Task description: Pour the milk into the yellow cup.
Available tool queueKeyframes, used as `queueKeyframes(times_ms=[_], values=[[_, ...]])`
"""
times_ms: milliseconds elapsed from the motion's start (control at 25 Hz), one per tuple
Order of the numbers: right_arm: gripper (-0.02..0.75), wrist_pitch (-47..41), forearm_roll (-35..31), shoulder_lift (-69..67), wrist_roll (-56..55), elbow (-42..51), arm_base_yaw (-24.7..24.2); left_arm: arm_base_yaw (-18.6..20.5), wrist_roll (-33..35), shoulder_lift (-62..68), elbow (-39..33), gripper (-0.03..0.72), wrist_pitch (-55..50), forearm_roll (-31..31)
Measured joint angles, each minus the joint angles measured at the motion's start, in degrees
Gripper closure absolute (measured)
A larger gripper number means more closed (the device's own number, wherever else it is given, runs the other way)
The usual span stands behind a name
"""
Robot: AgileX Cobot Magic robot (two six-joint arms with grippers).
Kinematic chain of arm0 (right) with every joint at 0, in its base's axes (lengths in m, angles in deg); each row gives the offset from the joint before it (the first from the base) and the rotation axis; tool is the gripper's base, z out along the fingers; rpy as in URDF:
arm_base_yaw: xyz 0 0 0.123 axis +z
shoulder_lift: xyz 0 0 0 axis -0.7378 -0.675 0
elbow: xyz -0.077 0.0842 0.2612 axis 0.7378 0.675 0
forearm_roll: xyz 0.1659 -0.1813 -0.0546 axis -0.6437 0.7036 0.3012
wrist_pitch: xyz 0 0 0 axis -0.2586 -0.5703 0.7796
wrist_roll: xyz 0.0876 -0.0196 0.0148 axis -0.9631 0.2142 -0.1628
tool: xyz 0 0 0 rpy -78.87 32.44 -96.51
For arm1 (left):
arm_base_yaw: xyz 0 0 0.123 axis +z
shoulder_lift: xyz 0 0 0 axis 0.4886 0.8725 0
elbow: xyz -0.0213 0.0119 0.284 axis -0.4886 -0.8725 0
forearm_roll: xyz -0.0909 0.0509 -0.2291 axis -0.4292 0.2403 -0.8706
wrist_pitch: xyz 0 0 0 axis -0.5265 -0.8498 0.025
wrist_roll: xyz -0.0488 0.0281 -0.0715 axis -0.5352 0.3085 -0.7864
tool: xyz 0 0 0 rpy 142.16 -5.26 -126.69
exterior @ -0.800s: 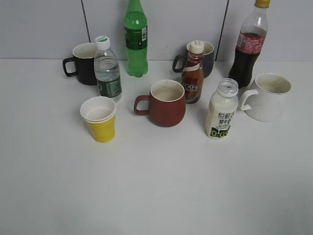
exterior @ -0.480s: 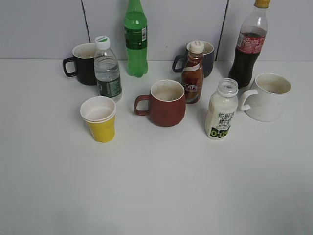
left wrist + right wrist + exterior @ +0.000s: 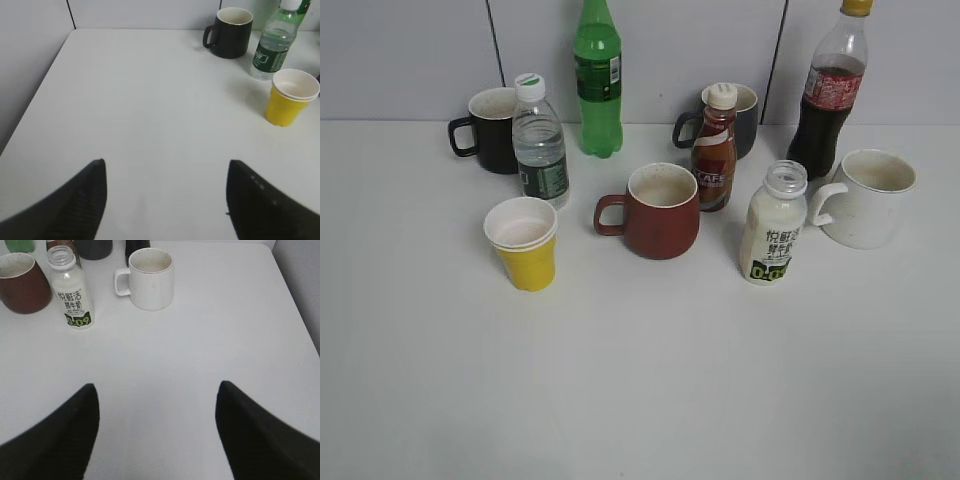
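The milk bottle (image 3: 771, 227) stands upright and uncapped at the right of the table, next to the white mug; it also shows in the right wrist view (image 3: 72, 290). The yellow cup (image 3: 525, 244) stands upright at the left, empty, in front of the water bottle; it also shows in the left wrist view (image 3: 290, 97). My left gripper (image 3: 165, 165) is open and empty above bare table, well short of the cup. My right gripper (image 3: 156, 387) is open and empty above bare table, short of the milk. Neither gripper shows in the exterior view.
A dark red mug (image 3: 658, 212) stands between cup and milk. A white mug (image 3: 868, 198), brown coffee bottle (image 3: 714, 150), cola bottle (image 3: 830, 90), green bottle (image 3: 597, 80), water bottle (image 3: 540, 142), black mug (image 3: 488, 130) and dark mug (image 3: 740, 118) stand behind. The wall lies just beyond.
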Motion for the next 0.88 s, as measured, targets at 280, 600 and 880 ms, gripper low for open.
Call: queueKeyframes(times_ms=[280,600,880], values=[[0.193,0.0,0.0,0.0,0.0,0.0,0.0,0.0,0.0,0.0,0.0,0.12,0.0,0.0],[0.193,0.0,0.0,0.0,0.0,0.0,0.0,0.0,0.0,0.0,0.0,0.12,0.0,0.0],[0.193,0.0,0.0,0.0,0.0,0.0,0.0,0.0,0.0,0.0,0.0,0.12,0.0,0.0]])
